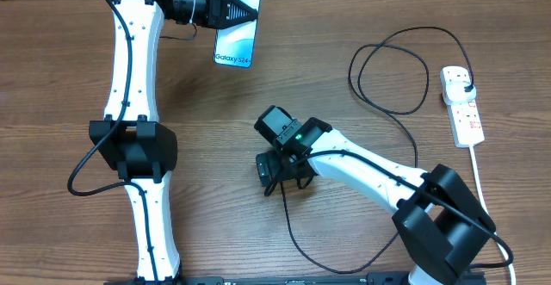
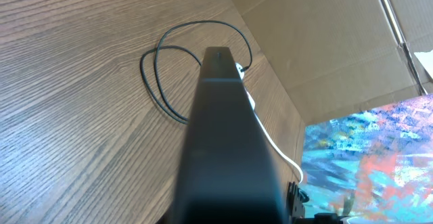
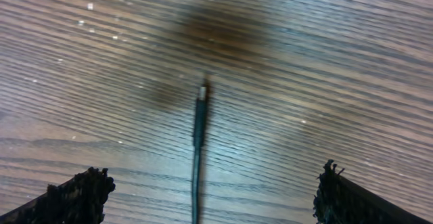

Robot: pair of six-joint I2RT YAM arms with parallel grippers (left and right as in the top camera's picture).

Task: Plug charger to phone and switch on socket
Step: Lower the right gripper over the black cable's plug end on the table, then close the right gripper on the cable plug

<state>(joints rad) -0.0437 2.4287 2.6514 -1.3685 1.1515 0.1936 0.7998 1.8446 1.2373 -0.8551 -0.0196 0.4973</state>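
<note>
Reaching for the loose end of the charger (image 3: 197, 166) is the step in hand. The right fingers (image 3: 74, 197) stand spread as wide as they go and hold nothing. There is one on each side of the thin black cable, and the connector tip (image 3: 201, 99) lies flat on the counter (image 1: 362, 9) just ahead of them.

The left fingers (image 1: 234, 9) are clamped shut on one short end of the phone (image 1: 238, 37) in the air near the far edge of the counter. The screen is lit and faces up, and the free end points back toward the right arm.

The power strip (image 1: 466, 113) lies well apart at the far right, with the black plug (image 1: 463, 81) apparently seated in it. Whether its switch is on I cannot tell.

Next, the right fingers likely need to sink right to the wood, since the cable lies so low. They should close just behind the tip so that it juts out, then carry it to the phone's free end, lined up with the port. The switch comes last.
</note>
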